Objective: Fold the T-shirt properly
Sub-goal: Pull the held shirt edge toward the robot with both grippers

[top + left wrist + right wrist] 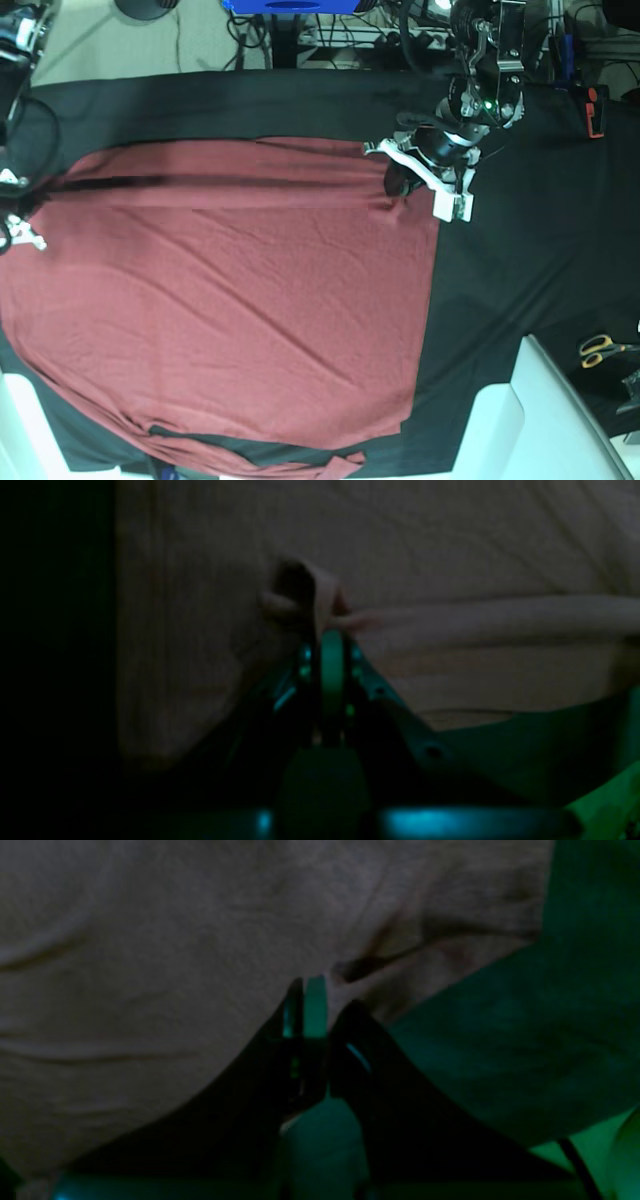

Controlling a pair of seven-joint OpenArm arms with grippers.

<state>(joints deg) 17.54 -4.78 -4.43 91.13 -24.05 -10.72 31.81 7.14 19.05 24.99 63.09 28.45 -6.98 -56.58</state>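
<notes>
A black cloth surface covers the whole work table, seen from above. Spread across most of it lies the maroon T-shirt, laid flat with soft wrinkles, its body filling the left and middle of the base view. A long fold line runs across its upper part, and a narrow strip of the same red fabric curls along the bottom edge.

The left arm reaches down from the top right of the base view to the shirt's upper right corner. Its left gripper has its jaws pressed together on a raised pinch of the shirt's fabric, which stands up in a small peak above the fingertips.

The right arm is mostly out of frame at the far left edge of the base view. Its right gripper is closed against a creased edge of the shirt; whether fabric is actually caught between the jaws cannot be told in the dim wrist view.

Orange-handled scissors lie at the far right, well apart from the shirt.
</notes>
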